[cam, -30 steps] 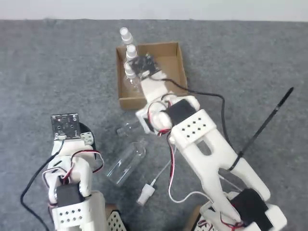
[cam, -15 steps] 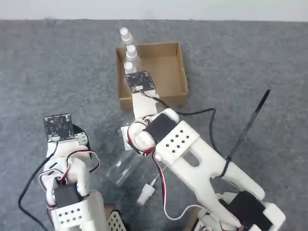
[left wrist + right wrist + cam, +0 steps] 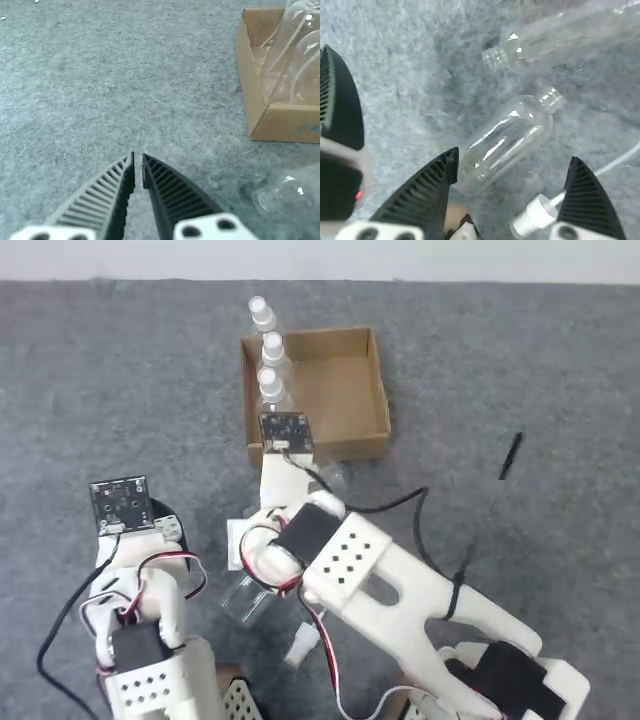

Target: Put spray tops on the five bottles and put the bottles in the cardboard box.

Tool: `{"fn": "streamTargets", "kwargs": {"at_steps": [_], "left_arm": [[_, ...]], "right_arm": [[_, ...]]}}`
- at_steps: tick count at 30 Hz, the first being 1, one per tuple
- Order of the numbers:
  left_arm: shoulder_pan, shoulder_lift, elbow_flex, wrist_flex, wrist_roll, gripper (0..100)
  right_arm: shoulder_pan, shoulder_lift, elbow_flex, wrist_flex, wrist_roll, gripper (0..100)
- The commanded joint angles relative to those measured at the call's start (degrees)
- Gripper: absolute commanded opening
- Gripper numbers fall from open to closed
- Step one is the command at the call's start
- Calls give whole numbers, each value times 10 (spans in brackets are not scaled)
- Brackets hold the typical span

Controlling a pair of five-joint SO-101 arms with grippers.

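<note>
Nearest, a spray top [image 3: 535,217] is left loose. Just beyond, an uncapped bottle [image 3: 507,140] is laid on its side directly beneath the right gripper [image 3: 513,156], whose jaws are spread wide. The bottle's long axis is slanted across their gap. The left gripper [image 3: 138,160], pressed nearly together, is held off to the left. Farthest is the cardboard box [image 3: 378,380].

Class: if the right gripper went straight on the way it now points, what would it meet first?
Probably the capless clear bottle lying on the grey mat, framed between the open fingers of the right gripper. Depth is unclear, so that is a best guess.
</note>
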State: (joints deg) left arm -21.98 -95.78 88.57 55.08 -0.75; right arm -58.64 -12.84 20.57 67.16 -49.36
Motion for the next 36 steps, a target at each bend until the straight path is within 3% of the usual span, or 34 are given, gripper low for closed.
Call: {"fn": "streamTargets", "kwargs": {"at_steps": [1,20,28,36], "left_arm": [[-3,-10,-11,-23,-1,27],[-2,-10,-11,-23,-1,27],[-2,-10,-10,-23,-2,27],[-2,-10,-10,-23,-2,27]], "right_arm": [[-7,24,10,-65,-10,280],[13,167,10,-135,-10,277],[58,168,10,-135,-4,66],[62,145,-11,-72,44,56]]}}
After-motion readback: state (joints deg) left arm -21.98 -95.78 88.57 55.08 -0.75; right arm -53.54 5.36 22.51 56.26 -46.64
